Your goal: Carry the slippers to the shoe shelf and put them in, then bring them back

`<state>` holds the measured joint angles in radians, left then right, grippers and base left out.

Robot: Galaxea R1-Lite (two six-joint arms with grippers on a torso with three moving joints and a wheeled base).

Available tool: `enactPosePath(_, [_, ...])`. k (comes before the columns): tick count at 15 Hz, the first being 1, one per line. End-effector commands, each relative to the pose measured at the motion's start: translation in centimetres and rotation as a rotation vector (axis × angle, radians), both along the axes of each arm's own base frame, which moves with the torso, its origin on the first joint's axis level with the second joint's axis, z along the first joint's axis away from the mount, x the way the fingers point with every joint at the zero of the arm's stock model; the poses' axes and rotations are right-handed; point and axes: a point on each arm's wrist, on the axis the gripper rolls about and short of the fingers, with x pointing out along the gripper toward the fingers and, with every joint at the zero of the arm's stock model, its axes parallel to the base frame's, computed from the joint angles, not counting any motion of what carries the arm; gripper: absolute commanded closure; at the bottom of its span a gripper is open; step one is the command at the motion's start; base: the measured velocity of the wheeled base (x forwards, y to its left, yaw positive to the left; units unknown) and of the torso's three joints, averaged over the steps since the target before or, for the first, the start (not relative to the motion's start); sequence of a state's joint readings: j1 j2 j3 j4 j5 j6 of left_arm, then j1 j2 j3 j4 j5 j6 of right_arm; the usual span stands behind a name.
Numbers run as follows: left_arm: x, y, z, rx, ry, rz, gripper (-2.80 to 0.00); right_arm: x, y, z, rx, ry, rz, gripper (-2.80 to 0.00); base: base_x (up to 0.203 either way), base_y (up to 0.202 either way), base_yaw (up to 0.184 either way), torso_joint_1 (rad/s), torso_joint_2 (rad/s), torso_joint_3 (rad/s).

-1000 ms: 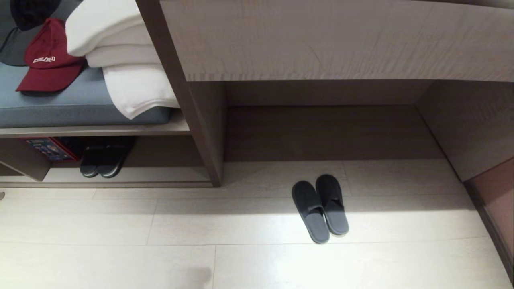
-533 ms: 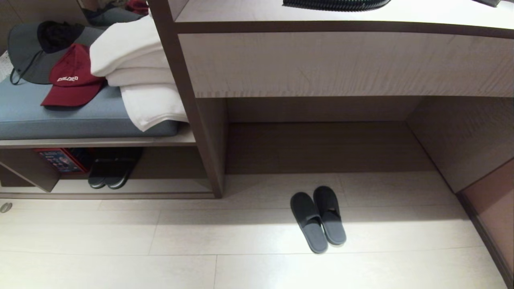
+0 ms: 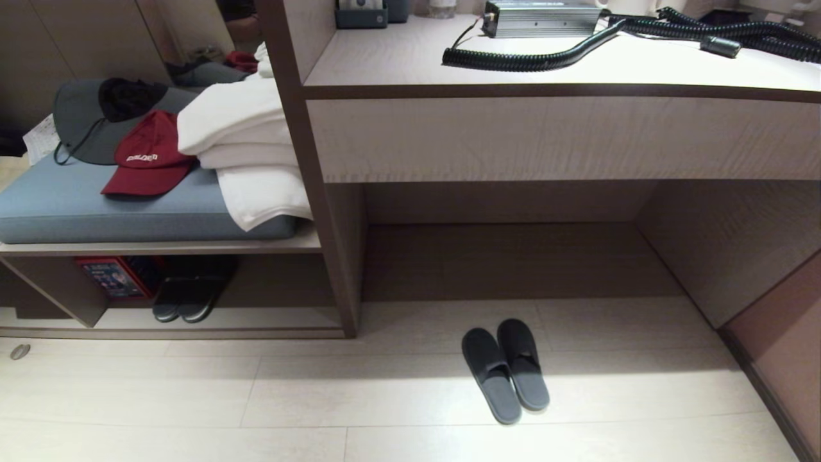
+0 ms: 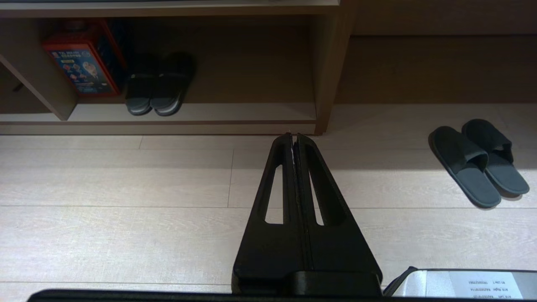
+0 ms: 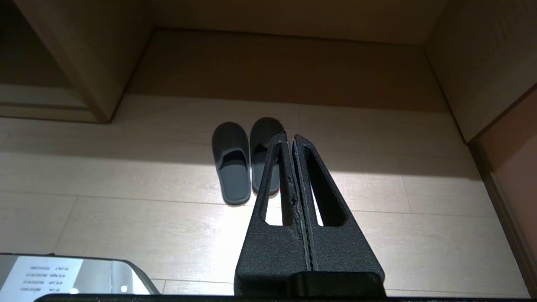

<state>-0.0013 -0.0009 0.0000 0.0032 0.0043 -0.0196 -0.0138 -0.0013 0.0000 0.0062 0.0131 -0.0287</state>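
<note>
The slippers lie side by side on the pale floor, touching each other, just in front of the open recess under the desk. Their toes point toward the recess and the heels point back, slightly turned. Half of the pair is in shadow and half in a bright patch of light.

To the left, behind a vertical panel, is the shoe shelf, a low open compartment. Inside it stands a darker pair of slippers next to a red box. The slippers of the task are well apart from this shelf.

Neither arm shows in the head view. In the left wrist view the left gripper hangs above bare floor, pointing toward the bottom lip of the shelf, and its 2 fingers are pressed together with nothing between them. In the right wrist view the right gripper hangs above the floor with its tip over the slippers in the picture, apart from them, and its 2 fingers are also together and hold nothing.

Compared with 1 second ago, the head view has tilted upward: the whole scene has slid down in the picture, and now the desk top with a coiled black cable is visible. The slippers themselves keep the same place on the floor.

Above the shelf, a blue cushion carries a red cap and 3 folded white towels.
</note>
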Motion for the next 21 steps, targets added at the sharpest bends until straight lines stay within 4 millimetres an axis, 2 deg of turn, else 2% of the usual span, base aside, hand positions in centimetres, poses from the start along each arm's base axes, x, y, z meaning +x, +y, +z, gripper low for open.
enactPosePath(1, [0.01, 0.00, 0.00, 0.000, 0.001, 0.002, 0.00, 0.00, 0.00, 0.00, 0.000, 0.000, 0.001, 0.00, 0.000, 0.000, 0.000, -0.002, 0.00, 0.207])
enactPosePath(17, [0.01, 0.00, 0.00, -0.002, 0.001, 0.000, 0.00, 0.00, 0.00, 0.00, 0.000, 0.000, 0.001, 0.00, 0.000, 0.000, 0.000, 0.002, 0.00, 0.203])
enactPosePath(21, [0.01, 0.00, 0.00, 0.007, 0.001, -0.001, 0.00, 0.00, 0.00, 0.00, 0.000, 0.000, 0.001, 0.00, 0.000, 0.000, 0.000, 0.003, 0.00, 0.063])
